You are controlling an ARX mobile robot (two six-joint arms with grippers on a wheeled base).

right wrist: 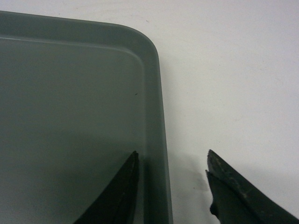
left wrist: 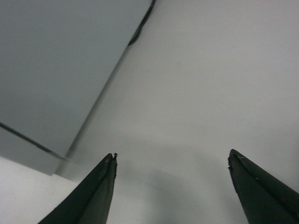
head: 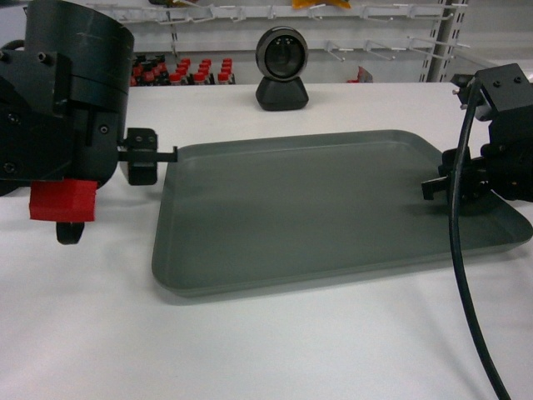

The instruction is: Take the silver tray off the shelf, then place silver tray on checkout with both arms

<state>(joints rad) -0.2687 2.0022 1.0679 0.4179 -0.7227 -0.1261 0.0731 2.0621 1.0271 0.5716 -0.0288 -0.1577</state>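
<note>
A wide plain white tabletop (head: 275, 342) fills the foreground, with white shop shelving (head: 250, 12) behind it carrying hooks and a row of small red-capped dark bottles (head: 179, 71). A round black device with a glassy dome face (head: 281, 68) stands on the far part of the tabletop, well behind the tray and clear of both arms. The large rectangular matte grey-silver tray (head: 316, 208) lies flat on the tabletop, its long axis running left to right across the head view, rounded corners and shallow rim showing. The left gripper (head: 171, 154), on the bulky black arm with a red block (head: 62, 202), sits just at the tray's left rim; in its wrist view its fingers (left wrist: 96, 196) are spread apart over bare white surface. The right gripper (head: 429, 187), beside a hanging black cable (head: 458, 250), is parted too, one finger (right wrist: 119, 196) over the tray's floor and the other outside the rim, not pinching it.
</note>
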